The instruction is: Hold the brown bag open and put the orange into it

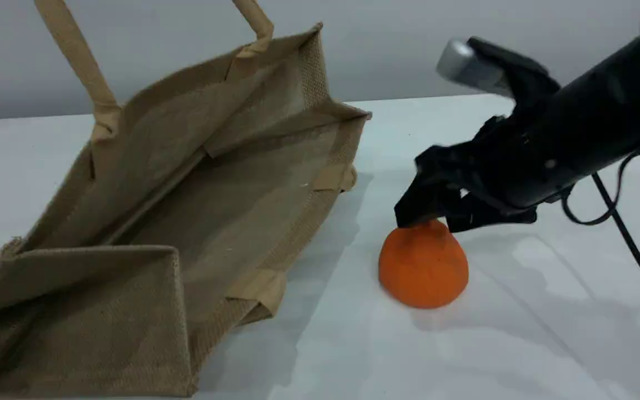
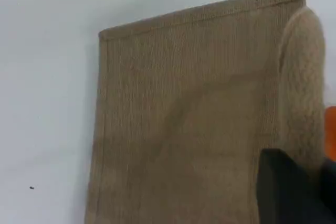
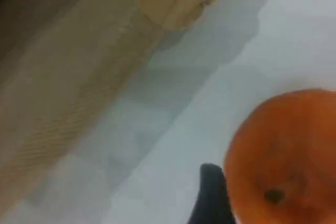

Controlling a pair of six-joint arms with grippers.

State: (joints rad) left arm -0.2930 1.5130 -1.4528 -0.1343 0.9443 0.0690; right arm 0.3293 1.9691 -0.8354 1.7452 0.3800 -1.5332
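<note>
The orange (image 1: 423, 266) sits on the white worktop (image 1: 520, 333), just beside the near right edge of the brown bag (image 1: 148, 233), which stands slumped with its mouth gaping upward and toward the camera, one handle (image 1: 75, 61) pulled up out of the top of the scene view. The right gripper (image 1: 428, 219) hangs over the top of the orange with its fingers apart; in the right wrist view one dark fingertip (image 3: 212, 198) stands just left of the fruit, whose stem end faces up. The step in hand looks like the grasp on the orange. To do it well, the fingers should come down far enough to straddle the widest part of the fruit, not the narrower neck, and close evenly so that it does not roll away across the smooth worktop. The left gripper (image 2: 294, 187) shows only as a dark tip against the bag's woven cloth; its fingers are together, apparently pinching the bag's handle, though the grip itself is hidden. It needs to keep the mouth wide.
</note>
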